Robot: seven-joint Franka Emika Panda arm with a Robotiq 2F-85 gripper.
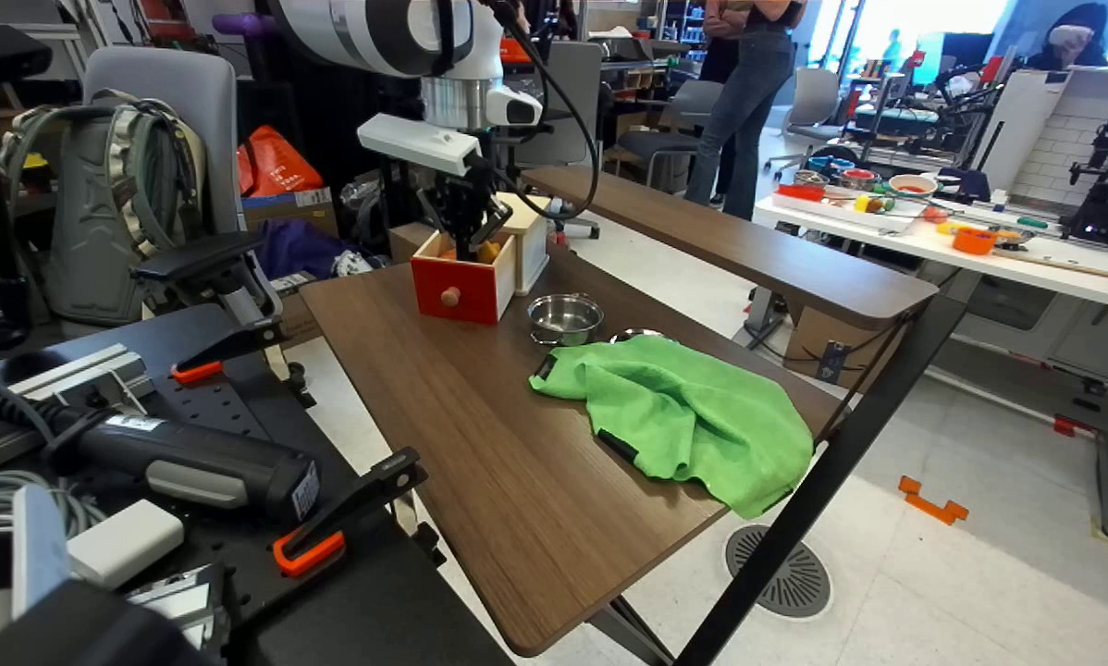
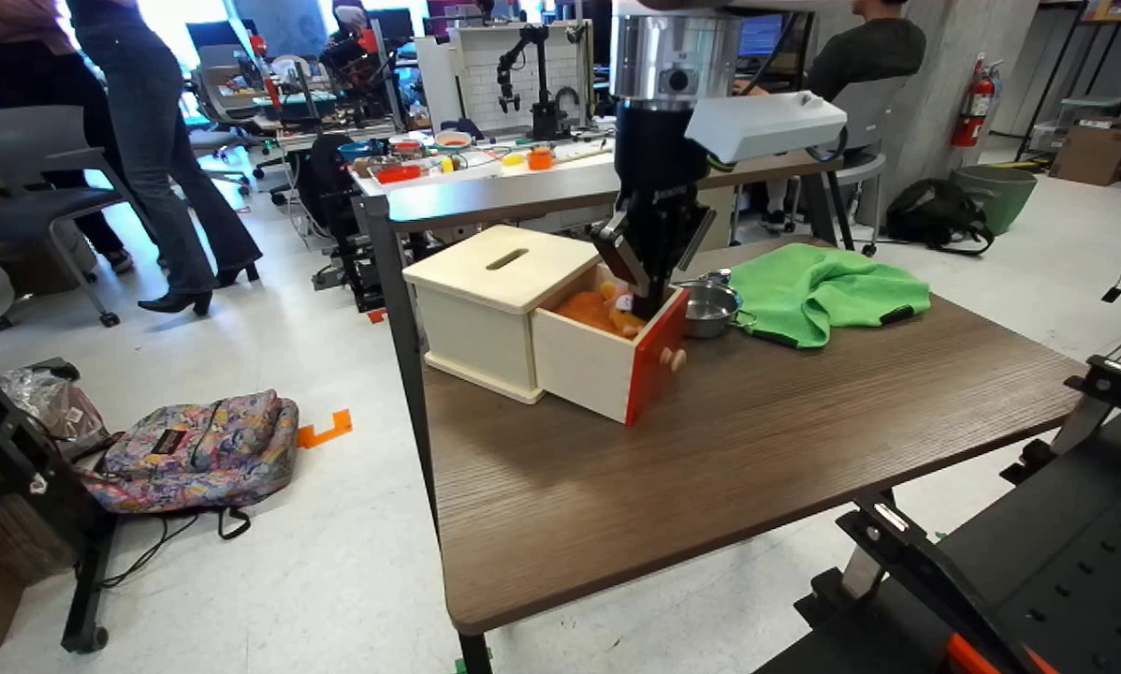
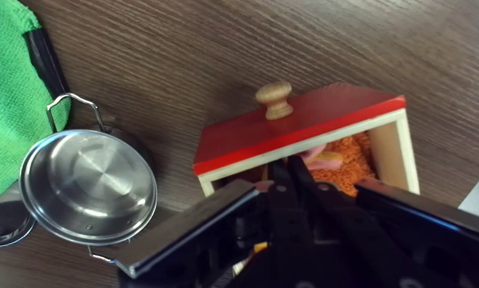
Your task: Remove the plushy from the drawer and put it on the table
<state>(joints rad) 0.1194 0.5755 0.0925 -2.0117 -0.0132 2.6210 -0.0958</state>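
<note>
The plushy is fluffy and orange with pink and yellow parts. It lies in the open drawer in both exterior views [image 1: 489, 252] [image 2: 590, 312] and in the wrist view [image 3: 345, 160]. The drawer has a red front with a wooden knob [image 1: 480, 294] [image 2: 579, 365] [image 3: 327, 110] and is pulled out of a pale wooden box [image 2: 476, 323]. My gripper [image 1: 466, 252] [image 2: 649, 304] [image 3: 282, 162] points down into the drawer, close behind its front. The fingers are almost together, seemingly on a thin part of the plushy. The fingertips are partly hidden. The brown table [image 1: 480, 416] [image 2: 757, 421] carries the box.
A steel pot [image 1: 565, 319] [image 2: 710, 309] [image 3: 89, 186] stands close beside the drawer. A green cloth [image 1: 693, 416] [image 2: 832, 290] [image 3: 15, 92] lies past it on the table. A raised brown shelf [image 1: 748, 245] runs along one table side.
</note>
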